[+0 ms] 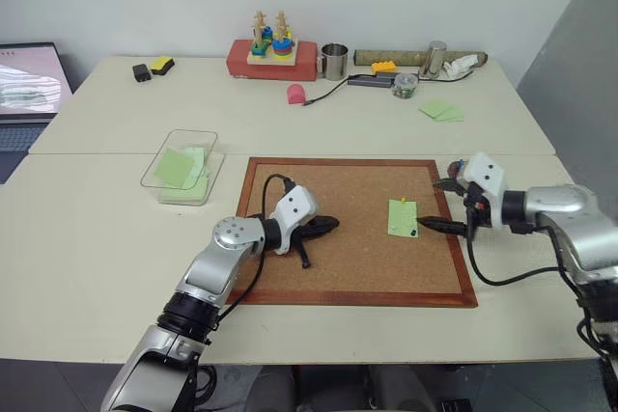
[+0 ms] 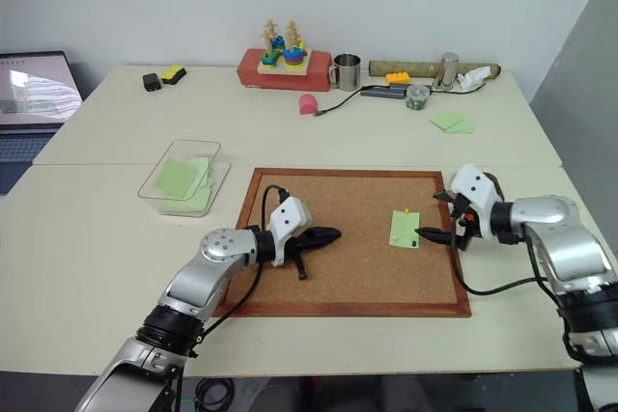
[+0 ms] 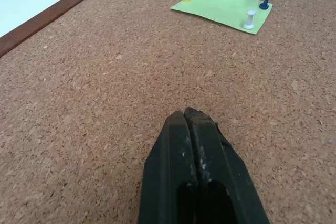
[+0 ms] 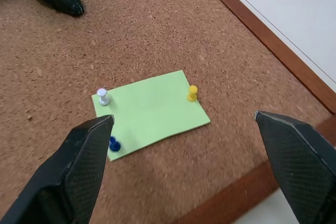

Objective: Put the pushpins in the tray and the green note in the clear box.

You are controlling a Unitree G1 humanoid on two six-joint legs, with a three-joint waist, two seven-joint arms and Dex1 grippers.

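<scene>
Left end effector (image 3: pixel 190 116) clenched empty (over corkboard (image 1: pixel 357 277)); right end effector (image 4: pixel 184 124) released beside green note (image 4: pixel 152 111).

Silver arms, white wrist housings, black cables, black-fingered left gripper (image 1: pixel 323 226).

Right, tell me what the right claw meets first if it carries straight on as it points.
Probably the light green paper note pinned to the corkboard, likely near its small yellow pushpin. The open right claw aims down at it; depth is uncertain.
</scene>
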